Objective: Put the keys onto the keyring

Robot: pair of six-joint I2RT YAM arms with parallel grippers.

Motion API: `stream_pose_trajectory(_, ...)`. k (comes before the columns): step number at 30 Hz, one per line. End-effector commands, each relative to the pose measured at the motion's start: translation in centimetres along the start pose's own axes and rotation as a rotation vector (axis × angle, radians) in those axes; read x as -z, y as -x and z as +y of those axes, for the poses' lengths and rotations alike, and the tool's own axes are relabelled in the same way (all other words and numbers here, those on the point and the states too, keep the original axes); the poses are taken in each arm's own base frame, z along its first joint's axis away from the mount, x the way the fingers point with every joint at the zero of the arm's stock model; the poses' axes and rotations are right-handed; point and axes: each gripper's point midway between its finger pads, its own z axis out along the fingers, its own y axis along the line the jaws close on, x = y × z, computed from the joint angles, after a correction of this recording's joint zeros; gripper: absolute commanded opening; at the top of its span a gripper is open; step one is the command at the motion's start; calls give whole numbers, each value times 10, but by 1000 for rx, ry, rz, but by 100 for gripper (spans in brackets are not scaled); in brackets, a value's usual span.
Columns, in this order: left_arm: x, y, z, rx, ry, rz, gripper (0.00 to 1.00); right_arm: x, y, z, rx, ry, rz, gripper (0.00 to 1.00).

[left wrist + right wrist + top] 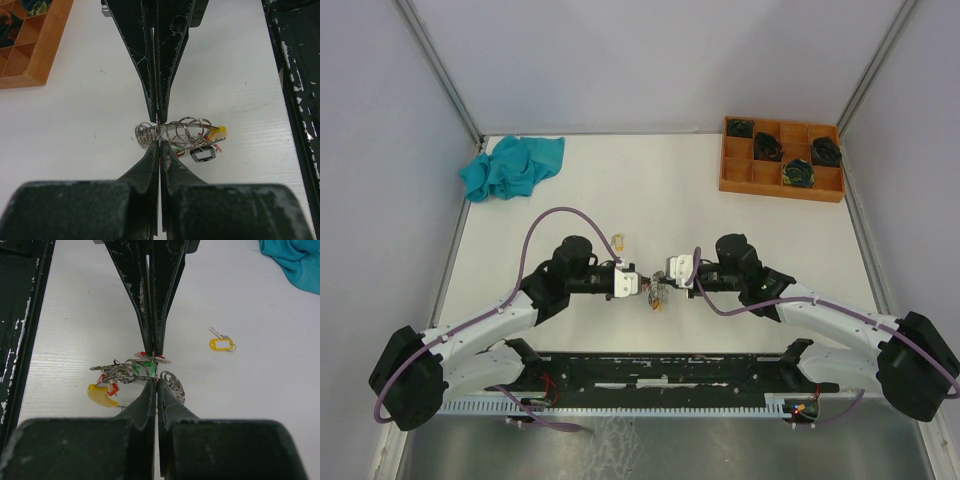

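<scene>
Nearest me, the two arms meet just past the black rail [650, 367], tips almost nose to nose above the desk [260, 390]. My left fingers [158, 147] are pressed fully together, and so are my right fingers [157, 387]. Each seems to pinch a loop of the keyring [172, 132], which hangs between them well above the desk. I cannot tell exactly which coil either pair has.

The ring's long yellow tag [218, 132] and dark tag [204, 155] dangle to one side. The red-tagged key [113, 388] and green-tagged key [145, 368] sit in the same bunch; they look threaded on, though the tangle hides the proof.

A little farther out, the yellow-tagged key [221, 344] lies alone on the desk, well apart from the ring, so I judge that one is left to do.

To do it well, I would keep one pair clamped on the ring, free the other without letting the ring twist, and take the loose key by its tag so its hole stays clear for the wire's end.

At the far edge sit a teal cloth [512, 167] and a wooden tray [780, 160].
</scene>
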Motion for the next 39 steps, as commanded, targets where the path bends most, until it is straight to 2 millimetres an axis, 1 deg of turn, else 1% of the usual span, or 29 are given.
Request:
stream_pose_trajectory(1,-1,17,12,-7,34,-45,3,0,19,-9,65,-29,-52,1)
stream_pose_trajectory(6,0,17,16,-2,55,-35,3,-1,15,-9,66,-30,-42,1)
stream_pose_trajectory(15,0,19,16,6,51,-41,3,-2,14,-9,71,-29,-35,1)
stream_pose_trajectory(22,-1,22,11,6,24,-60,3,-2,13,-10,73,-36,-28,1)
stream_pose_trajectory(39,1,26,14,4,38,-70,3,-3,8,-10,74,-41,-12,1)
